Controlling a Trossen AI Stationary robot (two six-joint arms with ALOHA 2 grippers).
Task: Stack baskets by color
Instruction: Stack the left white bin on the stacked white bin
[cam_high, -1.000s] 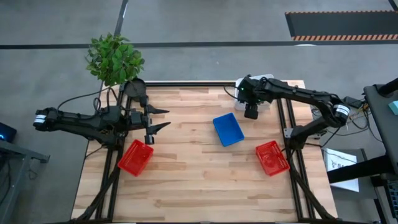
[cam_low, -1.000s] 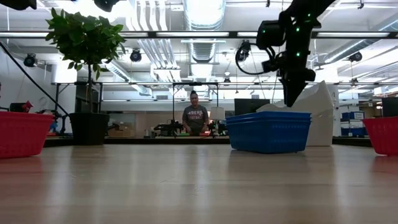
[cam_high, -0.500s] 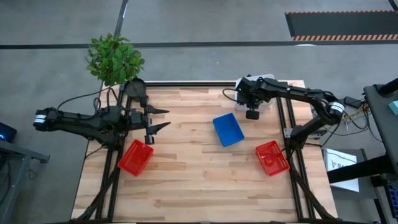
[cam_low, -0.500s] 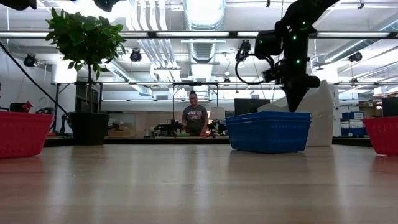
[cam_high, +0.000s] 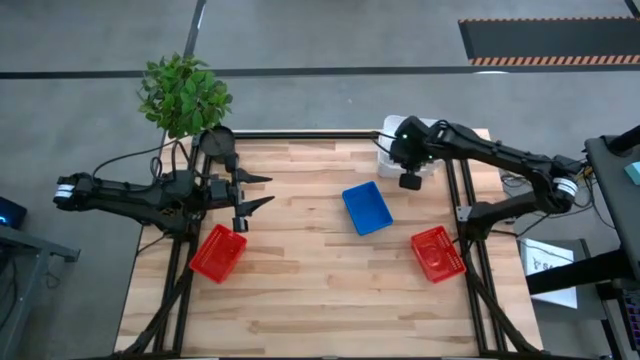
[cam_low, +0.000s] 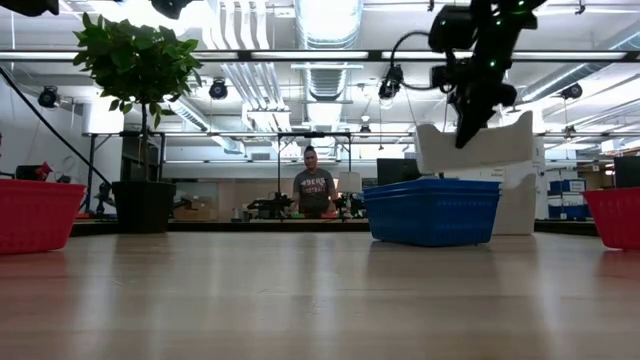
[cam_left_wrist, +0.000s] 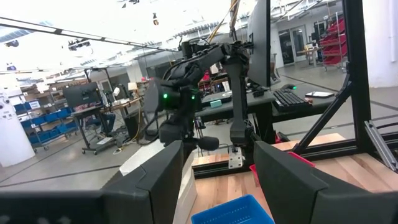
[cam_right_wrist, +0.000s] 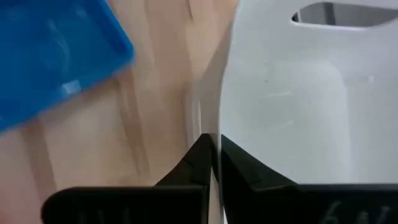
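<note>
My right gripper (cam_high: 406, 170) hangs over the table's far right corner, shut on a white basket (cam_low: 475, 150) that it holds in the air. More white plastic (cam_low: 520, 205) stays on the table beneath it. A blue basket (cam_high: 367, 208) lies mid-table. One red basket (cam_high: 218, 252) sits near the left edge and another red basket (cam_high: 437, 253) near the right edge. My left gripper (cam_high: 265, 192) waits open above the table's left side, holding nothing. My right gripper pinches the white basket's side wall at its rim (cam_right_wrist: 214, 140), one finger inside the basket and one outside. The fingers slant down from above. The basket hangs clear of the table, a little tilted, its bottom above the blue basket's rim in the low view.
A potted plant (cam_high: 185, 95) stands at the far left corner. A black frame post (cam_high: 458, 200) runs along the table's right side. A person (cam_low: 313, 190) stands far off in the room behind. Bare wood lies between the blue basket and the near edge.
My right gripper has shut on the white basket's wall and gone up, lifting that basket off the white pile at the far right corner. The basket now hangs clear, while the rest of the white plastic has stayed on the table.
</note>
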